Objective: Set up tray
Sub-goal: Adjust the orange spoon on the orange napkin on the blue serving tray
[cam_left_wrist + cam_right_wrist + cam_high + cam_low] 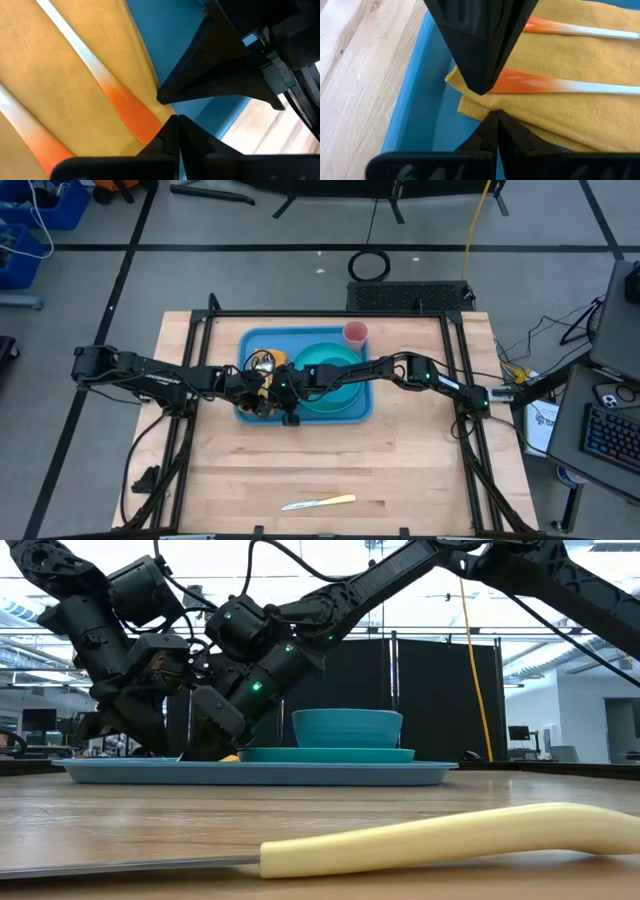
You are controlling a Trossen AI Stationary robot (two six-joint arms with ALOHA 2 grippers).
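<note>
Both pincers, left gripper (177, 131) and right gripper (495, 125), are pressed together, tips meeting over one yellow cloth napkin (580, 115) carrying two orange-tipped utensils (560, 86), metal cutlery. One light-blue tray (250, 412) mid-table holds one teal plate (345, 395), one bowl (347, 727). One yellow-handled knife (320, 502) lies near the table's front.

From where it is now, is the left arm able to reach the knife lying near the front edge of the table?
Probably yes. The knife lies alone on bare wood, nothing around it. The left gripper is shut over the tray and would first have to lift away.

Orange-tipped utensils (127, 112) on yellow cloth (60, 100)
</note>
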